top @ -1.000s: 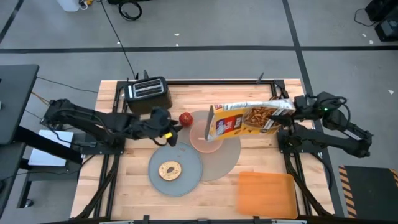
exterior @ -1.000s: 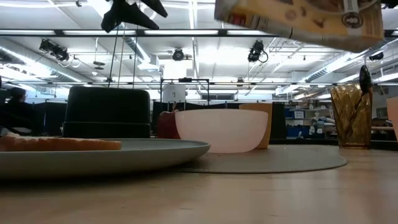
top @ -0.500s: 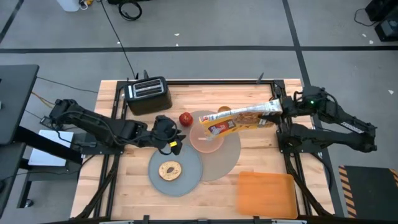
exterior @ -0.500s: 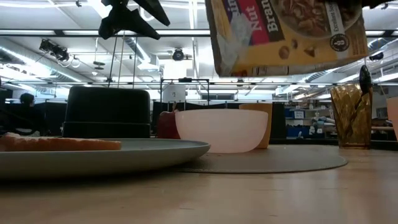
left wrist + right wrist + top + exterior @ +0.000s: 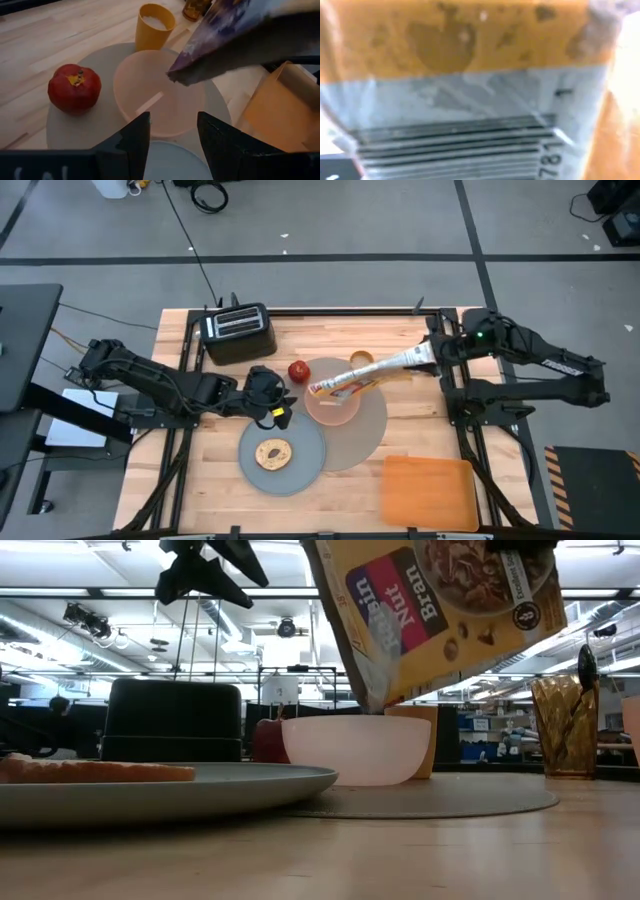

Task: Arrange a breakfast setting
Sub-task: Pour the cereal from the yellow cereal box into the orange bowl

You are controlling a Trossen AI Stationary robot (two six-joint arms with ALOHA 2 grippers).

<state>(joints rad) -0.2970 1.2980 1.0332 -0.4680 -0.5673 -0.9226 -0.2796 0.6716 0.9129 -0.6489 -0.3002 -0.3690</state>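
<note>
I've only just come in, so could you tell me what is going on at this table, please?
The right hand holds a yellow cardboard cereal box tipped, its open corner over the translucent pink bowl on the round taupe mat. No cereal shows in the bowl. The left hand hangs open beside it, holding nothing. A red apple, an orange cup and a bagel on a grey plate are set out.

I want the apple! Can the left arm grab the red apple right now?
Probably yes. The left gripper hangs open just beside the red apple, with nothing between them. The cereal box, held by the right gripper, tips over the pink bowl, off to the apple's other side.
</note>
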